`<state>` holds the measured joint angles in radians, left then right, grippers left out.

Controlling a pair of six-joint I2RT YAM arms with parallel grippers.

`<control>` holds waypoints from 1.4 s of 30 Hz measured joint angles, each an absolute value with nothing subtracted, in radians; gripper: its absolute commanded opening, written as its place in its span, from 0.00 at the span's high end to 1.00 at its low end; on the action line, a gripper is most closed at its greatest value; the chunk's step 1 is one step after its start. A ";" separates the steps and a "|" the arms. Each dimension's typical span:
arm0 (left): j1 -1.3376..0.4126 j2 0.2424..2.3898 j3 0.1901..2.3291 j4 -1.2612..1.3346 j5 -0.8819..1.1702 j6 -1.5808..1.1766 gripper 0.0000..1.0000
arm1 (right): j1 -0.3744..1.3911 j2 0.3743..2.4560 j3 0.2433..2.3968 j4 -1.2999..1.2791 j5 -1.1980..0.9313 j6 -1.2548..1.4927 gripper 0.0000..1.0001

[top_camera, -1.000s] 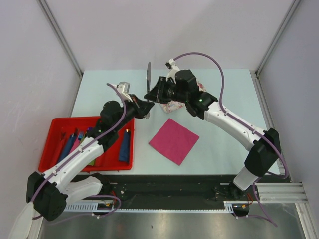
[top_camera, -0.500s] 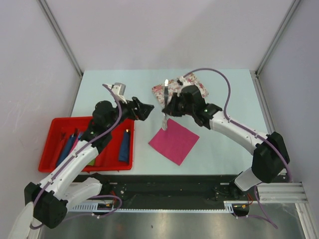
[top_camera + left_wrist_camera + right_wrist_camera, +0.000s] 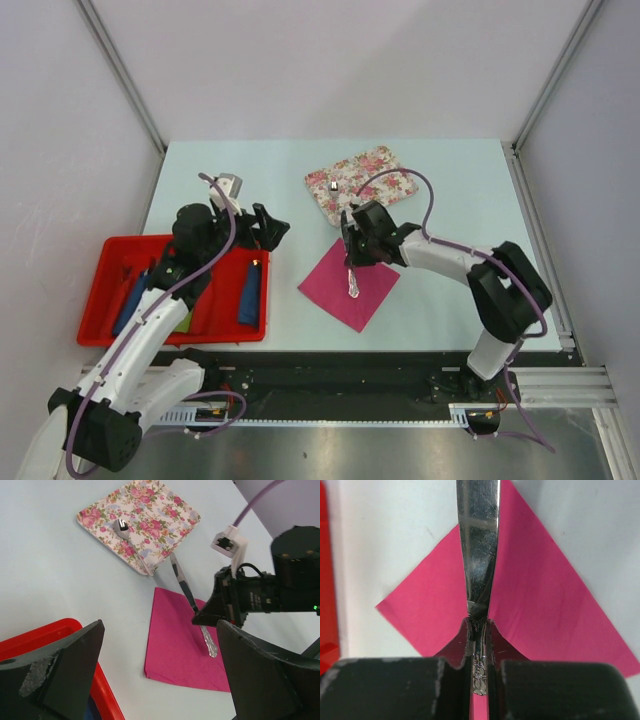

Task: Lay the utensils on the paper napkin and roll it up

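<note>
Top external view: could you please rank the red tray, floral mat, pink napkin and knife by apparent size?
Largest: red tray.
Next: floral mat and pink napkin, too alike to rank.
Smallest: knife, partly hidden by the right tool.

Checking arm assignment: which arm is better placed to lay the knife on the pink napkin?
Right. The right gripper is shut on the knife, directly over the paper napkin. The left gripper is open and empty, off near the red tray.

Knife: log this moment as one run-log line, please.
right fingers: shut on knife | knife: above napkin | left fingers: open | spoon: on floral mat
</note>
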<state>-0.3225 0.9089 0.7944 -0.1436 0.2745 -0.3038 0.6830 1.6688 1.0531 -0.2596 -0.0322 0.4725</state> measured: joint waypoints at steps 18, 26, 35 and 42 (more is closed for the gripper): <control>-0.323 0.938 0.788 -0.178 0.273 -0.269 0.00 | 0.657 1.848 1.214 -0.413 -0.113 0.388 1.00; -0.323 0.938 0.788 -0.179 0.274 -0.261 0.00 | 0.645 1.848 1.214 -0.483 -0.171 0.382 1.00; -0.323 0.944 0.788 -0.178 0.274 -0.262 0.00 | 0.593 1.879 1.248 -0.538 -0.246 0.382 1.00; -0.323 0.945 0.788 -0.178 0.274 -0.262 0.00 | 0.560 1.948 1.318 -0.590 -0.282 0.371 1.00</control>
<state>-0.3225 0.9447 0.7879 -0.1780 0.2737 -0.2623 0.5602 1.9484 1.3178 -0.5900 -0.2821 0.3714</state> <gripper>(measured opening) 0.996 0.068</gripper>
